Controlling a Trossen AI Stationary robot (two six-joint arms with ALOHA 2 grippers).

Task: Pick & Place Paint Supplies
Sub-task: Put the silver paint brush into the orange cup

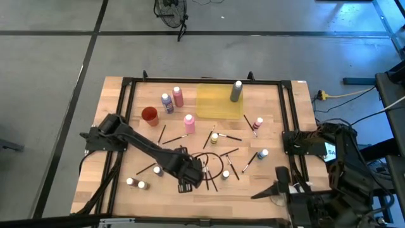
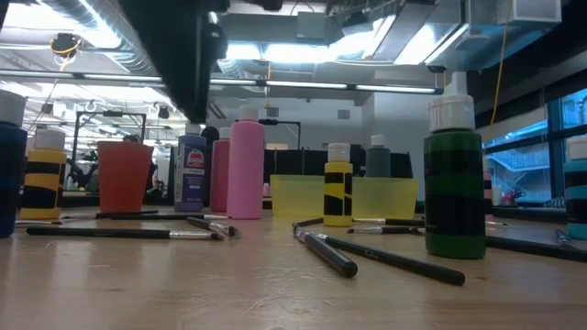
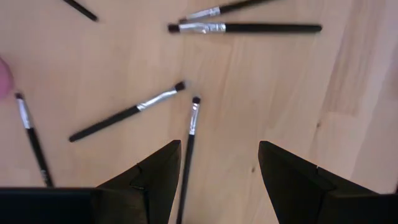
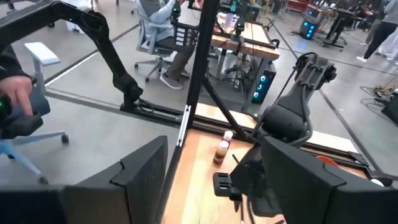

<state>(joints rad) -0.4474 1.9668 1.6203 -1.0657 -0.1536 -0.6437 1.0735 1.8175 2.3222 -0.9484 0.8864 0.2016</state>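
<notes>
Your left pincer (image 1: 186, 184) hangs low over the pale wooden surface (image 1: 266, 183) near its front edge, its fingers (image 3: 155, 180) spread wide and holding nothing. Under it lie thin dark-handled paintbrushes with silver ferrules (image 3: 127, 113), scattered across the middle of the surface. You have small white-capped paint bottles (image 1: 188, 123) standing toward the back edge beside a red cup (image 1: 149, 116) and a translucent yellow tray (image 1: 218, 101). Your right pincer (image 4: 211, 180) waits high above the surface's front right part, fingers spread, empty.
</notes>
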